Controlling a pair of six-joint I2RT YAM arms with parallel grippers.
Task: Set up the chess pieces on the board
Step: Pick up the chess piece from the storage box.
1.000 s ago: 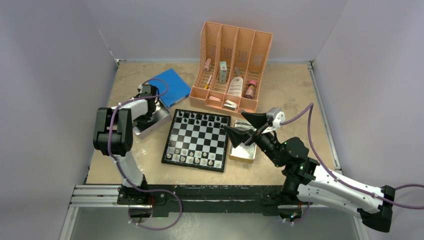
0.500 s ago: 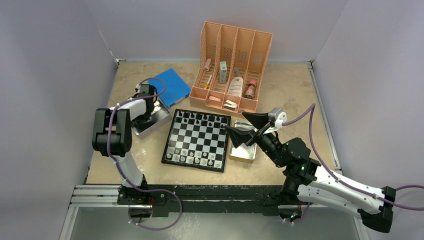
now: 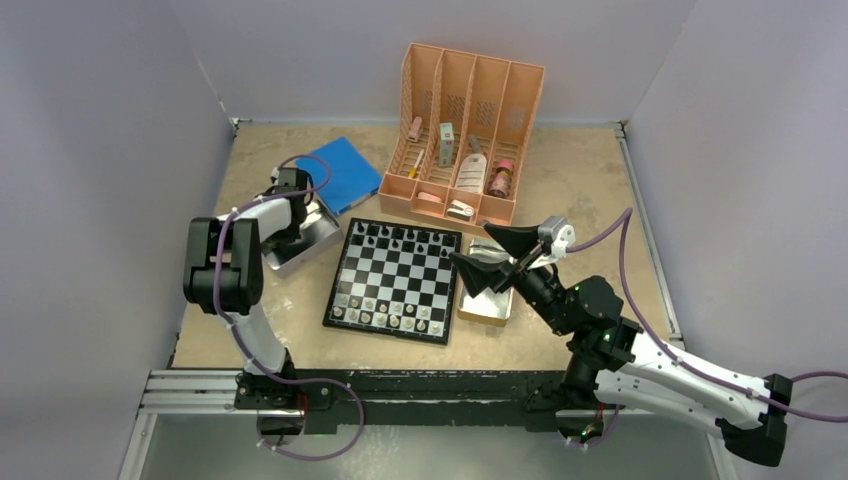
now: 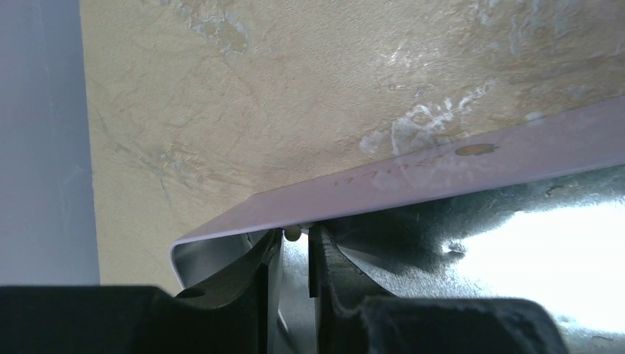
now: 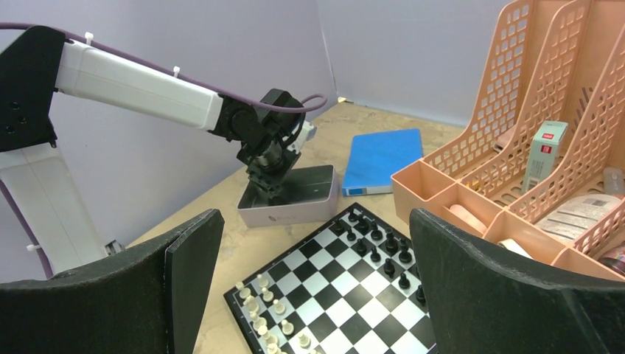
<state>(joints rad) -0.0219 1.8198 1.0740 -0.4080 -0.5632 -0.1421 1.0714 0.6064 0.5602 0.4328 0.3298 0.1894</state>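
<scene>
Only its wrist camera reveals the left end effector [image 4: 296,240] narrowly open, a pale chess piece [image 4: 292,233] between its tips. Right end effector [image 5: 313,221] gapes, empty.

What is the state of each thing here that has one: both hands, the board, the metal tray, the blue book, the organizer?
Left hand: inside the metal tray, jaws slightly apart, a small pale piece between them.
Right hand: wide open, empty.
Board: flat, black pieces far side, pale pieces near side, middle bare.
Blue book: closed, lying flat.
Organizer: upright, holding small items.
</scene>
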